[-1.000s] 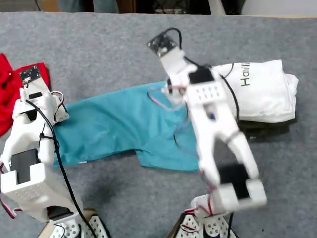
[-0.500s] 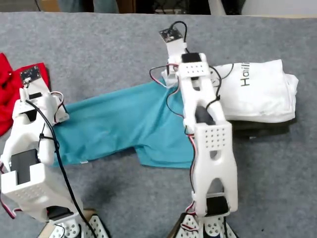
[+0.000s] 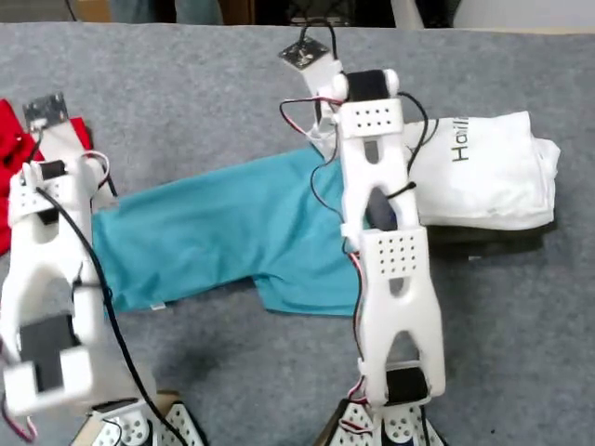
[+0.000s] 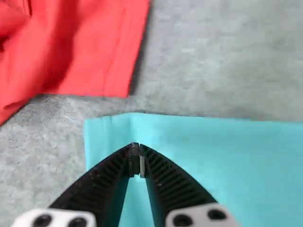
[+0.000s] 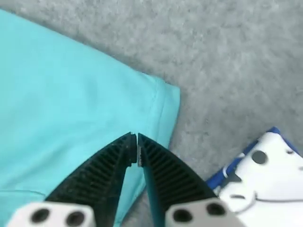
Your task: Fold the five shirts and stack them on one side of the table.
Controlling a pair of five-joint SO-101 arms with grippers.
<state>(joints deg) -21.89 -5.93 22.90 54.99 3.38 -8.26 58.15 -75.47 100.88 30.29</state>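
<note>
Closed tip to tip, the left gripper point(image 4: 135, 158) has its jaws pressed together, and I cannot make out any cloth pinched between them. It sits over the left end of the teal shirt point(image 3: 223, 232), just inside the hem at that end. From my seat the right gripper point(image 5: 134, 147) looks the same, with its jaws fully together and nothing visibly caught. It is poised over the far right corner of the same shirt, close to its hemmed edge. I see the teal shirt spread flat across the middle of the grey table cover point(image 3: 186, 93). At the left edge a red shirt point(image 3: 11, 177) lies crumpled, just apart from the teal one. On the right, a folded white shirt point(image 3: 493, 177) rests on top of a dark folded garment point(image 3: 502, 240), near the teal shirt's right end.
</note>
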